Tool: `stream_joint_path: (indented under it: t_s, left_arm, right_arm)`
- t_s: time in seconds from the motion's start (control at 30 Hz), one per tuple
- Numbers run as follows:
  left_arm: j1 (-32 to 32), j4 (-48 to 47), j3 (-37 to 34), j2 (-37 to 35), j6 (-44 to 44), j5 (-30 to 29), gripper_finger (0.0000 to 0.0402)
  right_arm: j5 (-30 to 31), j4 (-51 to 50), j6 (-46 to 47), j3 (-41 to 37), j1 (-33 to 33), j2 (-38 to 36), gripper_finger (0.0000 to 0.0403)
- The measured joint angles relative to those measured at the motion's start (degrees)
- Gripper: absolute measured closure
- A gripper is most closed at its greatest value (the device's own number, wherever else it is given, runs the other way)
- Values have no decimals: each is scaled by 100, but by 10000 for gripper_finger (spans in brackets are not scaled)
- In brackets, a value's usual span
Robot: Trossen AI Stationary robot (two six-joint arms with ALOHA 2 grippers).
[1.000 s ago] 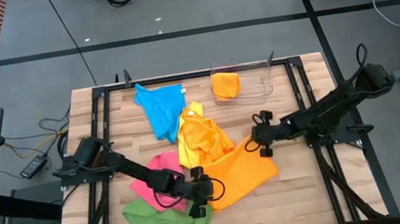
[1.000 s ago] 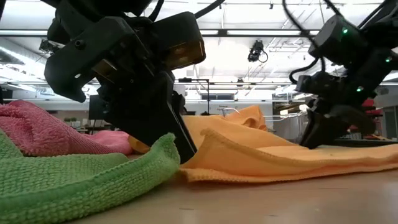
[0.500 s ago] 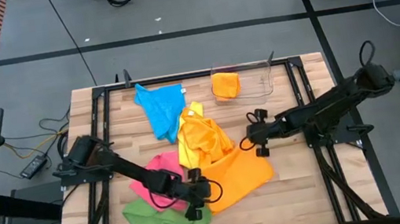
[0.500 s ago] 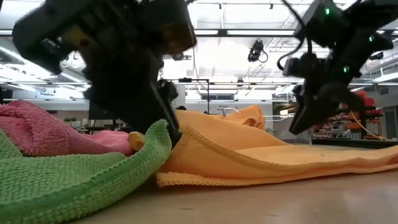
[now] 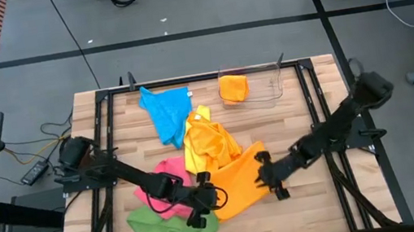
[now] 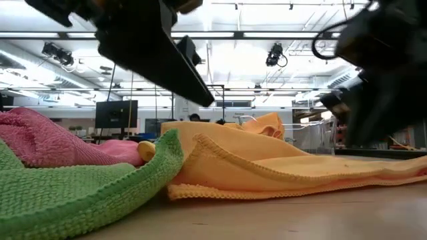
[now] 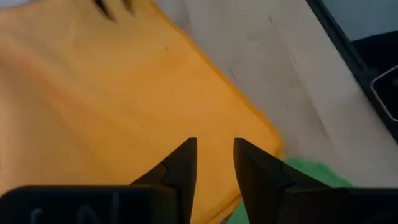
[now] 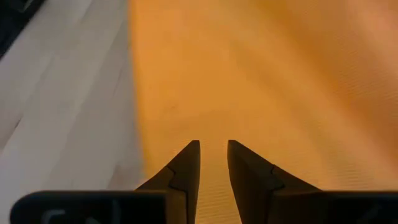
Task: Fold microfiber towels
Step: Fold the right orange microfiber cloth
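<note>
High view: the orange towel (image 5: 241, 178) lies rumpled near the middle of the bench's front edge, partly doubled over, with another orange towel, bunched up on a yellow one (image 5: 204, 139), at its far side. A pink towel (image 5: 162, 176) and a green towel (image 5: 162, 226) sit toward the front left corner, a blue towel (image 5: 167, 110) lies toward the back edge, and another orange cloth (image 5: 233, 87) rests inside a clear bin (image 5: 268, 82) at the back edge.

The left gripper (image 5: 203, 201) is at the orange towel's left corner, beside the green one. In its wrist view its fingers (image 7: 180, 165) stand a little apart above the orange cloth; I cannot tell whether any fabric is caught between them. The right gripper (image 5: 270, 179) is at the same towel's right edge. Its fingers (image 8: 186, 165) also show a narrow gap over the cloth, and whether they pinch it cannot be told.

These towels look light, soft and floppy, with a grippy pile and a stitched hem. They will likely sag and crease when lifted, so 2 adjacent corners at the hem seem the best places to hold, keeping the edge taut while folding.

No brand or readable writing shows anywhere.
</note>
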Motion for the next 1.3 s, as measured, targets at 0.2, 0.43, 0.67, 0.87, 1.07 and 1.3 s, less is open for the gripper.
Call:
stream_joint_path:
  t_s: [0.2,0.43,0.67,0.87,1.07,1.3]
  left_arm:
    - [134,-76,-2,-212,100,-73,290]
    - [265,-130,-2,-206,64,-73,291]
    - [356,-303,-2,-203,-66,-73,295]
    - [376,-243,-2,-203,-191,-73,301]
    - [296,-60,0,-203,-133,-62,299]
    - [107,411,0,-203,133,-71,299]
  right_arm:
    - [535,96,164,626,306,776,313]
    - [512,68,-300,1819,193,1757,313]
    - [195,-749,-624,3059,183,2770,313]
    - [-587,-1522,-455,3409,346,2892,313]
    - [-1151,-3131,-254,3389,808,2460,313]
    - [-1103,-4732,-244,3269,1143,1891,313]
